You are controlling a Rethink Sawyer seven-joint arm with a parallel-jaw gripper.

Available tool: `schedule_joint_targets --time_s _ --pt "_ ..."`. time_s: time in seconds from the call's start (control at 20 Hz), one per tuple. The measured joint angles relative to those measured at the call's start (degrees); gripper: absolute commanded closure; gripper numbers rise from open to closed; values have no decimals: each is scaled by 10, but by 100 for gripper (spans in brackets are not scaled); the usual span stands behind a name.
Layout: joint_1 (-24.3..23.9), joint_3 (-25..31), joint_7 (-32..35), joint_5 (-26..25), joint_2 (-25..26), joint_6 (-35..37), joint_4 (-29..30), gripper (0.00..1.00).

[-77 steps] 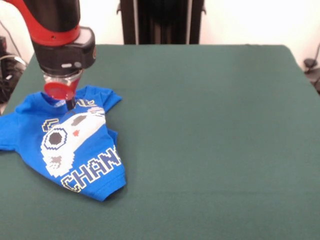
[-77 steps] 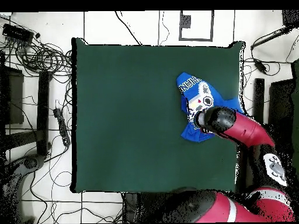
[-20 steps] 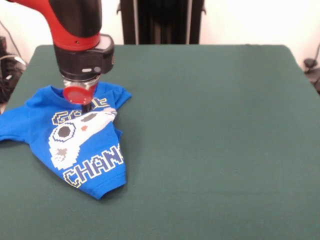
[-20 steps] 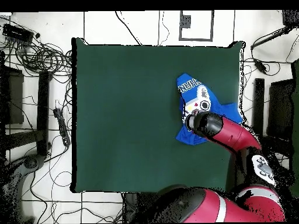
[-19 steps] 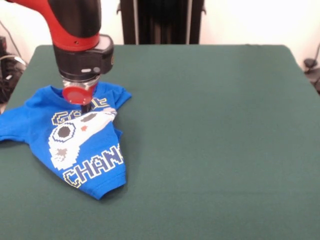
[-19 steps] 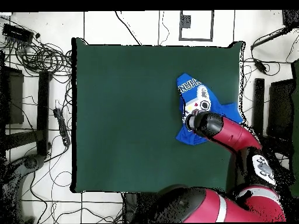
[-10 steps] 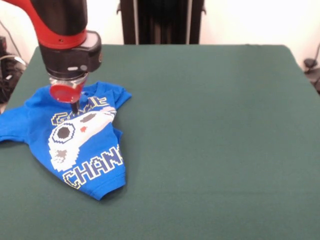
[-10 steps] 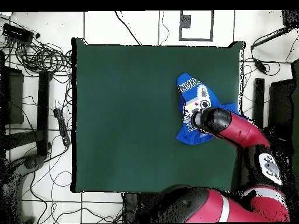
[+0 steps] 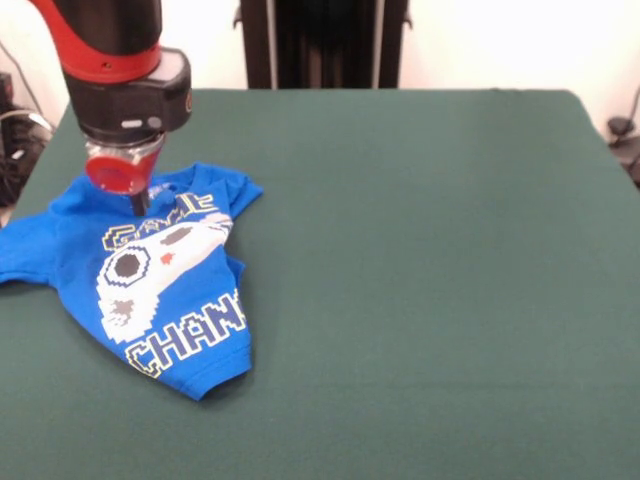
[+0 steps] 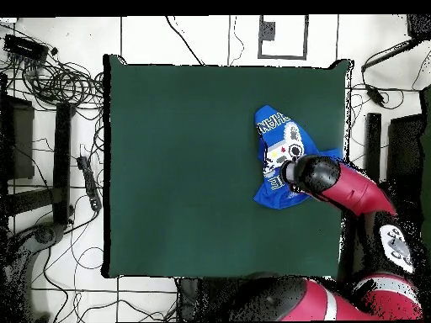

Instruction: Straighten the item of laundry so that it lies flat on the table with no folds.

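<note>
- The blue T-shirt [image 9: 150,275] lies print side up at the left edge of the green table [image 9: 420,250] in the front view, and at the right edge, a little above the middle, in the overhead view.
- Its hem end is bunched to a narrow point toward the lower left of the front view, with folds along the right side; one sleeve spreads to the far left.
- The gripper [image 9: 137,203] hangs from the red and black arm [image 9: 118,60] over the collar end of the shirt, at upper left.
- Only a dark, narrow tip shows under the red ring; whether it is spread or closed cannot be told.
</note>
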Motion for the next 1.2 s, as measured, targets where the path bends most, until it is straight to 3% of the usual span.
schedule_joint_targets --time_s 0.75,1.2 --pt "0 0 0 1 -52 -42 125 100" --pt "-3 0 0 1 -46 -42 111 100"
